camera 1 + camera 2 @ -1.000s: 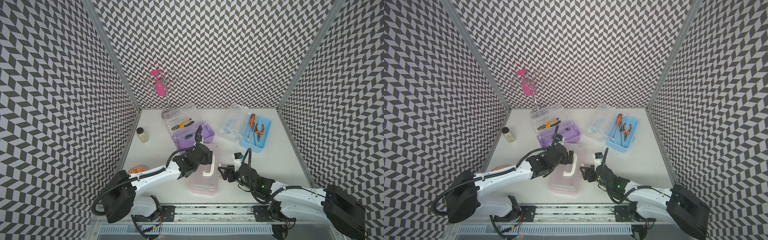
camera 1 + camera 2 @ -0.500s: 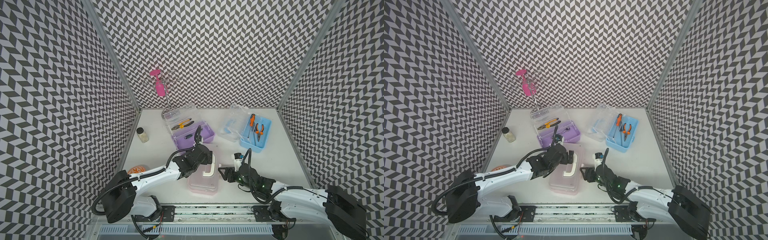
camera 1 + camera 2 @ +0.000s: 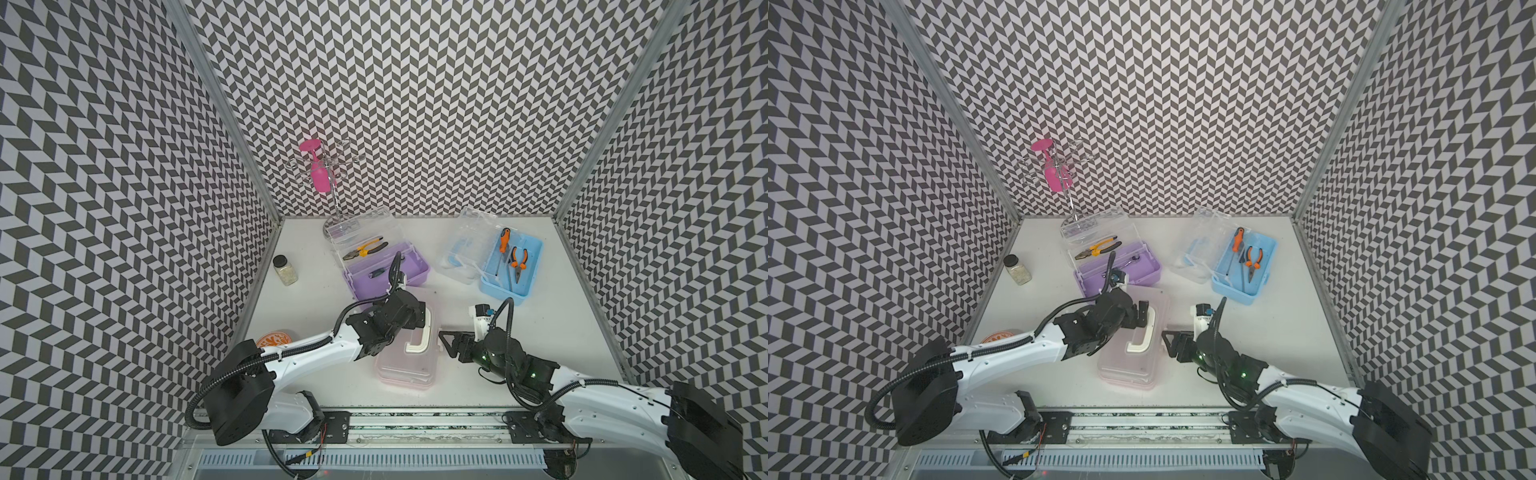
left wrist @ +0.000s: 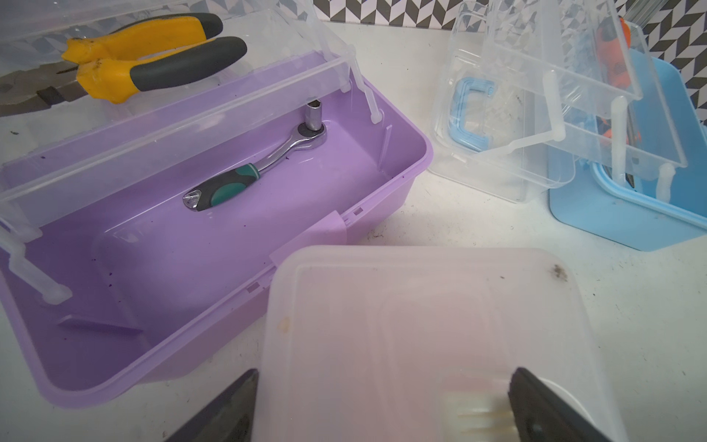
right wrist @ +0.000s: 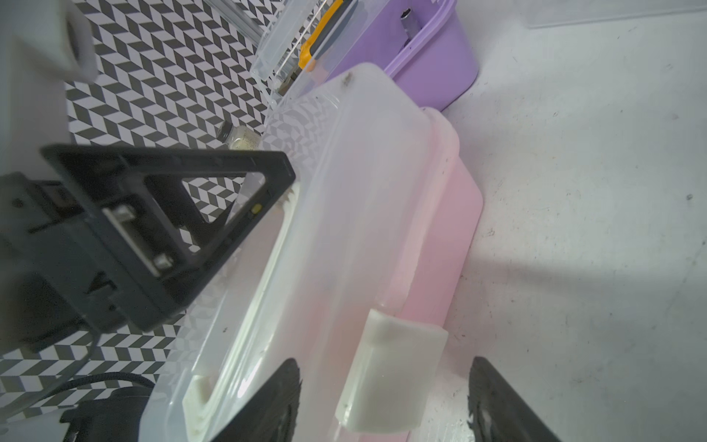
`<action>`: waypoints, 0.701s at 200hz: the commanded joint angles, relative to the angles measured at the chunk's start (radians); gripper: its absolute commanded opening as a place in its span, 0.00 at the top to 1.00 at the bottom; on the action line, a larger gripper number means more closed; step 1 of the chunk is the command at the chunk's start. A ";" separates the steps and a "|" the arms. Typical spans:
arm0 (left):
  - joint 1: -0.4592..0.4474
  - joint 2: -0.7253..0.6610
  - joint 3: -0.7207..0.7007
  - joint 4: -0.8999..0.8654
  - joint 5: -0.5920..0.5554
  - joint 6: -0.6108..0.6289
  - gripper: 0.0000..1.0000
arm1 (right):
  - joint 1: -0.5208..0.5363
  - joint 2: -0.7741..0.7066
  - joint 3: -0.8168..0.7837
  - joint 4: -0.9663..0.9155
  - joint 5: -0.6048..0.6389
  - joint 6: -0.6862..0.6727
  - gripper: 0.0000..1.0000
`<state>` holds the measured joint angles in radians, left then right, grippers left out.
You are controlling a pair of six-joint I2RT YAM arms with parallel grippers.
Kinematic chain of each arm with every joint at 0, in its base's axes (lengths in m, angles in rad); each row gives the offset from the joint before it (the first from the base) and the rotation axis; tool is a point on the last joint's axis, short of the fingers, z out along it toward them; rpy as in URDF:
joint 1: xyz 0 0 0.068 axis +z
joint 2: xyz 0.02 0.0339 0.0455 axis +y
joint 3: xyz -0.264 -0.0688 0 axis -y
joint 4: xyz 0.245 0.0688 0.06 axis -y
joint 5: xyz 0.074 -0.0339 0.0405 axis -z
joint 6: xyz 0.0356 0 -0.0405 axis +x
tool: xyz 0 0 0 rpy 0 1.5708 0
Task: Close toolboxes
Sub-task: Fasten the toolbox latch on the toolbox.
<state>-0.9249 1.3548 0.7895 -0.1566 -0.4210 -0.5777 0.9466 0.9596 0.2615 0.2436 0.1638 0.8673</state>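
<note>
Pink toolbox (image 3: 405,368) sat on white table (image 3: 561,332), clear lid down, between both arms. Left tool (image 3: 417,322) was over its lid by cream handle (image 3: 417,343), jaws spread wide, gripping nothing. Right tool (image 3: 446,345) was just beside pink toolbox on right-arm side, jaws parted around white side latch (image 5: 390,367), not clamped. Purple toolbox (image 3: 415,276) sat just behind pink toolbox, lid raised. Blue toolbox (image 3: 505,297) sat farther behind, toward right arm's side, lid open.

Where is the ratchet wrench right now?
In the left wrist view, the ratchet wrench lies inside the open purple toolbox, behind the pink toolbox, near the yellow pliers.
</note>
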 commanded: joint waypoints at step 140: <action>-0.012 0.037 -0.040 -0.067 0.054 0.004 0.00 | -0.039 0.327 -0.017 0.132 -0.105 -0.079 0.30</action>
<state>-0.9249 1.3548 0.7837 -0.1425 -0.4194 -0.5777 0.9119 1.2224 0.2489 0.2672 0.1497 0.8055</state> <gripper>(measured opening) 0.995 0.700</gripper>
